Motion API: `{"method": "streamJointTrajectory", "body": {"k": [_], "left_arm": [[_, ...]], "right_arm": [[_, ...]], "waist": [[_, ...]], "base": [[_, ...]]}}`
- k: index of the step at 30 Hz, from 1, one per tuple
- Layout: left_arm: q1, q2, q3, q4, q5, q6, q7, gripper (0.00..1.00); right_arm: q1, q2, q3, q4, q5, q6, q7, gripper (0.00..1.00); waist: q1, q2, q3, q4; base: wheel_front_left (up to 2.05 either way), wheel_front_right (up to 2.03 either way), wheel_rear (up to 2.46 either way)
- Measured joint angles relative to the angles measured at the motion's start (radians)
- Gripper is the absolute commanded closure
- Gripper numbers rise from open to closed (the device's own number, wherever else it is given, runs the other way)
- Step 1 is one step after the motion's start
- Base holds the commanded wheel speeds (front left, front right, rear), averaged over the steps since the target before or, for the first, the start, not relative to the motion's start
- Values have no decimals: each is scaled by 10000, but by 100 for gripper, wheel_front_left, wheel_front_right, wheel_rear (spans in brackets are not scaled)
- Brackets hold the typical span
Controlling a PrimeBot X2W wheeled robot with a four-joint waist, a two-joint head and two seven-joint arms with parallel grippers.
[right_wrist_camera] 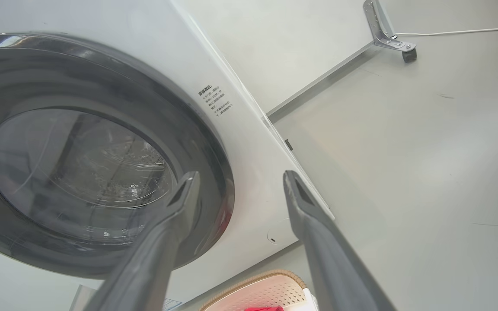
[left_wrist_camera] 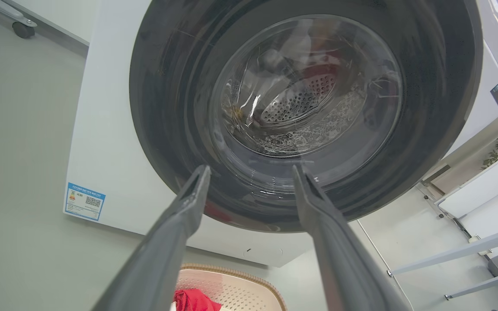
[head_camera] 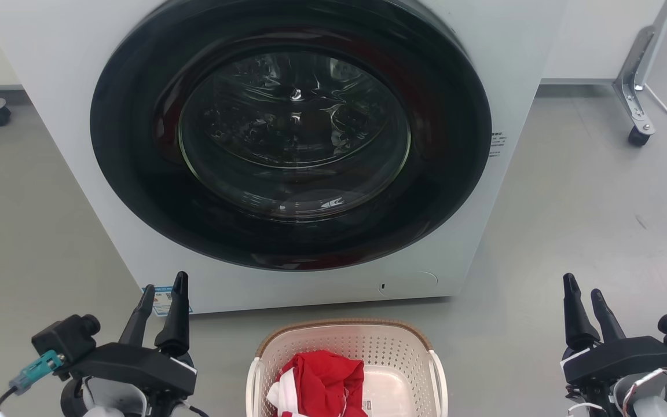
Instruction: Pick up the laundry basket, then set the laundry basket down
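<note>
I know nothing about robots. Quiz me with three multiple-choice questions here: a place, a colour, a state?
1. Where is the laundry basket? A) on the floor before the washer B) inside the drum C) atop the washer
2. What colour is the cloth in it? A) blue B) red C) green
3. How are both pairs of jaws? A) open, empty B) shut on the basket C) shut on the cloth
Answers: A, it rests on the floor at the washer's front; B, the cloth is red; A, each pair stands apart, holding nothing.
</note>
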Motion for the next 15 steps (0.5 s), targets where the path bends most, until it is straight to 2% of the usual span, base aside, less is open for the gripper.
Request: {"method": "streamJointTrajectory", "body": {"k": [15], "left_arm": [[-7, 234, -639, -140, 2240, 470, -537, 0]], "right_arm": [[-121, -297, 669, 8, -2391, -430, -560, 0]], "waist": [[0, 0, 103, 17]], "base": [[0, 0, 0]]}}
